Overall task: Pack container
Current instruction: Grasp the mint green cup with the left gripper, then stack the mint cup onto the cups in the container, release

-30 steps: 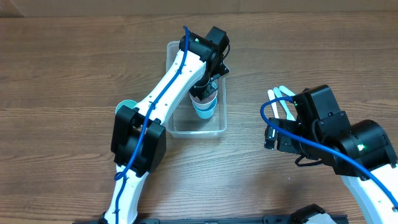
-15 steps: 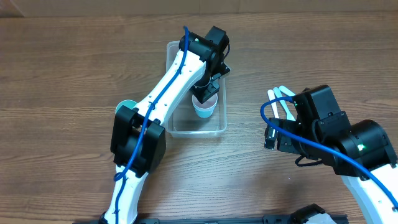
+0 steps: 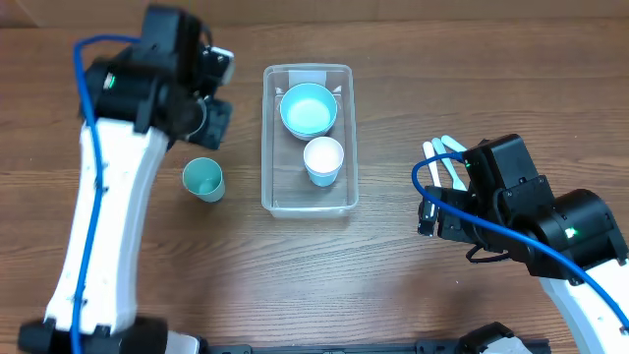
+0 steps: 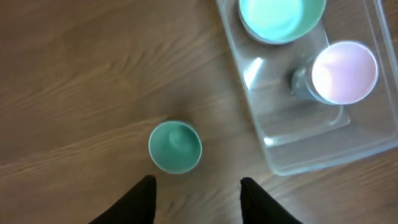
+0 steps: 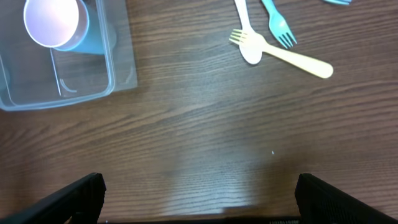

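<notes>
The clear container (image 3: 307, 208) stands mid-table. Inside it are a teal bowl (image 3: 308, 108) at the far end and a white-lined blue cup (image 3: 323, 159) nearer. A teal cup (image 3: 203, 179) stands on the table to its left. My left gripper (image 3: 208, 123) is open and empty, above the table left of the container. In the left wrist view, my left gripper (image 4: 198, 186) hovers just short of the teal cup (image 4: 175, 146), with the container (image 4: 311, 158) at the right. My right gripper (image 5: 199, 199) is wide open and empty over bare wood, right of the container (image 5: 62, 99).
Utensils lie at the right of the table (image 3: 442, 152). In the right wrist view they show as a cream fork (image 5: 280, 53) and a blue fork (image 5: 278, 22). The right arm's body fills the lower right of the overhead view.
My left arm has let go of the white-lined cup inside the container and has swung out to the left, above the teal cup. The right arm has not moved.
</notes>
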{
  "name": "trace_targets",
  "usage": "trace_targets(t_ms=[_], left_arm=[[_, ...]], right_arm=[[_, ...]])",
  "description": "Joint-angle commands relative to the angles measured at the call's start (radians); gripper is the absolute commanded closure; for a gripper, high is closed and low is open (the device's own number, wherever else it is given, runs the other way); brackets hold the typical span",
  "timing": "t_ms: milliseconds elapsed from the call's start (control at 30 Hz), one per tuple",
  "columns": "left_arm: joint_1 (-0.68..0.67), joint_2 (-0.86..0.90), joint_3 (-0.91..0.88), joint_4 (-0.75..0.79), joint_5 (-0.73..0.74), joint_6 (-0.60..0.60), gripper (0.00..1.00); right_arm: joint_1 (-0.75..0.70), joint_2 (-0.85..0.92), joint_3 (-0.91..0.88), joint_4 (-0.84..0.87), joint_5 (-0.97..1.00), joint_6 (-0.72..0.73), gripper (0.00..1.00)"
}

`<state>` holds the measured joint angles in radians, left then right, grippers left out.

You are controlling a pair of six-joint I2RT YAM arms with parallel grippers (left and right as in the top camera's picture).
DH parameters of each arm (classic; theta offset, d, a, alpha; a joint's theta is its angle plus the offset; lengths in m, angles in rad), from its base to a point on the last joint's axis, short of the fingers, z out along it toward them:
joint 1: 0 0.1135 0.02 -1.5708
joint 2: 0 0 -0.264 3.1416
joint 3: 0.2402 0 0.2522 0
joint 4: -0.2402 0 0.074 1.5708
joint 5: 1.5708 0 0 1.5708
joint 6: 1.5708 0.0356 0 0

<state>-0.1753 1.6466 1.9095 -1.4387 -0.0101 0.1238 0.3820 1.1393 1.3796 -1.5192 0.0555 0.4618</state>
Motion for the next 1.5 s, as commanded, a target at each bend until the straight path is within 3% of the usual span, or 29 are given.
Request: trace_targets(t_ms=[0, 100, 167, 333, 433, 767, 833, 900, 933, 967, 1167, 1267, 1367, 1467], left_arm=[[0.134, -0.235, -0.394, 0.159, 0.079, -0.007, 0.49], [0.238, -0.321, -0.64, 0.341, 0.145, 0.004, 0.36], [0.274, -0.307, -0.719, 0.411, 0.172, 0.025, 0.33], [0.28, -0.171, -0.732, 0.425, 0.176, 0.056, 0.34], [0.28, -0.069, -0.732, 0.434, 0.105, 0.048, 0.39], [0.28, 0.06, -0.732, 0.555, 0.088, 0.01, 0.44], [0.28, 0.099, -0.732, 0.577, 0.088, 0.008, 0.5], [0.28, 0.116, -0.732, 0.595, 0.088, 0.002, 0.69], [0.28, 0.116, -0.732, 0.603, 0.089, 0.0, 0.86], [0.28, 0.115, -0.726, 0.603, 0.089, -0.002, 0.96], [0.277, 0.111, -0.436, 0.403, 0.089, -0.002, 0.96], [0.245, 0.111, -0.164, 0.277, 0.095, -0.021, 0.96], [0.137, 0.111, 0.016, 0.25, 0.096, -0.015, 0.96], [-0.077, 0.116, 0.082, 0.312, 0.078, -0.013, 0.96]], right_arm=[[0.004, 0.0, 0.002, -0.001, 0.002, -0.006, 0.0], [0.004, 0.0, 0.002, 0.0, 0.002, -0.006, 0.0], [0.004, 0.0, 0.002, -0.001, 0.002, -0.006, 0.0], [0.004, 0.0, 0.002, -0.001, 0.002, -0.006, 0.0], [0.004, 0.0, 0.002, -0.001, 0.002, -0.006, 0.0], [0.004, 0.0, 0.002, -0.001, 0.002, -0.006, 0.0], [0.004, 0.0, 0.002, -0.001, 0.002, -0.006, 0.0], [0.004, 0.0, 0.002, 0.0, 0.002, -0.006, 0.0], [0.004, 0.0, 0.002, 0.0, 0.002, -0.006, 0.0], [0.004, 0.0, 0.002, 0.0, 0.002, -0.006, 0.0], [0.004, 0.0, 0.002, -0.001, 0.002, -0.006, 0.0], [0.004, 0.0, 0.002, 0.0, 0.002, -0.006, 0.0], [0.004, 0.0, 0.002, 0.0, 0.002, -0.006, 0.0], [0.004, 0.0, 0.002, -0.001, 0.002, -0.006, 0.0]])
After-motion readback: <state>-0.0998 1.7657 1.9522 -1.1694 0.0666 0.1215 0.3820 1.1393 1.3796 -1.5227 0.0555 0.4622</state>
